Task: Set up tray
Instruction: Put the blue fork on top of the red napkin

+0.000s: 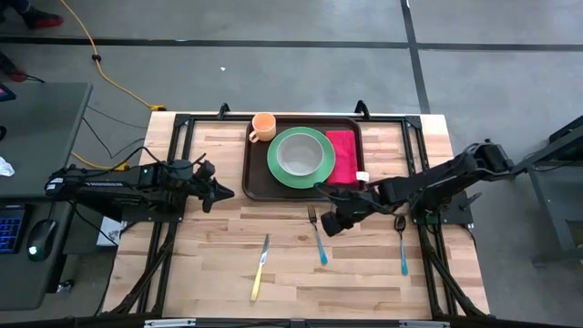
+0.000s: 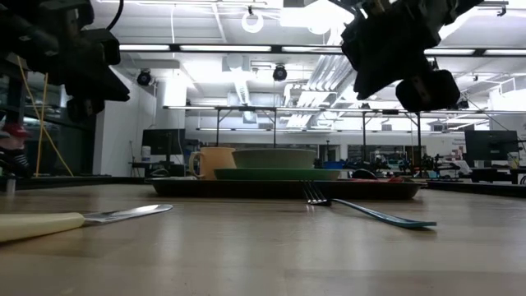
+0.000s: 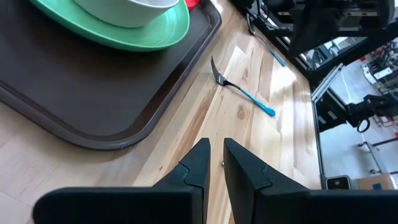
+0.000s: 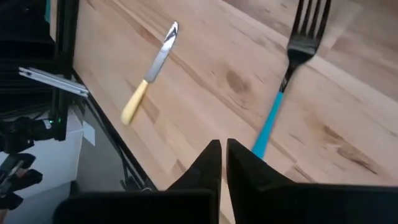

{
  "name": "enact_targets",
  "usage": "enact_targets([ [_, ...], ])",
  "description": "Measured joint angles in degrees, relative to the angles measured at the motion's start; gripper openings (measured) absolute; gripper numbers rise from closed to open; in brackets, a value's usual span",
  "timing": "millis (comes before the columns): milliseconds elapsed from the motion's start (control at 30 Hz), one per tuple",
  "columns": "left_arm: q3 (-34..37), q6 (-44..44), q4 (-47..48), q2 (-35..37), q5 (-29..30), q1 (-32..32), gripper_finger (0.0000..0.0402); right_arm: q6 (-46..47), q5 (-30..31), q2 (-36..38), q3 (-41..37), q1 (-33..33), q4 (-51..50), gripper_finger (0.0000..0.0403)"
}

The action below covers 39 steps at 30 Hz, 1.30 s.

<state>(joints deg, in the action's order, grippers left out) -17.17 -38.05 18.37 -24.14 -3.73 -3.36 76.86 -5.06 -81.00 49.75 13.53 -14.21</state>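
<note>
The tray [image 1: 256,179] sits at the far middle of the table, already carrying the green plate [image 1: 301,158] with a bowl [image 1: 300,155] on it, the red napkin [image 1: 342,156] on my right side and an orange mug [image 1: 262,127] at its far left corner. The cutlery is what I judge is left: the blue-handled fork [image 1: 317,235], yellow-handled knife [image 1: 260,268] and a spoon [image 1: 402,244] lie on bare wood nearer me. My right gripper [image 1: 333,221] hangs above the fork, fingers closed on nothing; my left gripper [image 1: 221,190] waits beside the tray's left edge, fingers slightly parted and empty.
</note>
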Motion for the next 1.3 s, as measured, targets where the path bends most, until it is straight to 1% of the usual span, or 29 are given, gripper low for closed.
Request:
enact_targets([
  [133, 0.00, 0.32, 0.28, 0.00, 0.00, 0.00, 0.0076, 0.77, 0.71, -0.42, 1.36, 1.06, 0.15, 0.0001],
  [433, 0.00, 0.73, 3.73, 0.00, 0.04, 0.00, 0.0076, 1.59, 5.60, -0.42, 4.73, 3.41, -2.54, 0.0001],
  [700, 0.00, 0.77, 5.86, 0.00, 0.22, 0.00, 0.0076, 5.40, 6.12, -0.56, 5.41, 4.69, -4.49, 0.0000],
  [900, 0.00, 2.82, 5.83, 0.00, 0.27, 0.00, 0.0076, 10.46, 6.42, -4.10, 5.43, 5.85, -4.95, 0.0000],
  [1100, 0.00, 3.31, 5.83, 0.00, 0.28, 0.00, 0.0076, 12.43, 4.96, -8.44, 5.43, 5.82, -4.64, 0.0000],
  [1300, 0.00, 3.31, 5.92, 0.00, 0.28, 0.00, 0.0076, 13.21, 7.83, -9.43, 5.43, 5.60, -4.46, 0.0000],
])
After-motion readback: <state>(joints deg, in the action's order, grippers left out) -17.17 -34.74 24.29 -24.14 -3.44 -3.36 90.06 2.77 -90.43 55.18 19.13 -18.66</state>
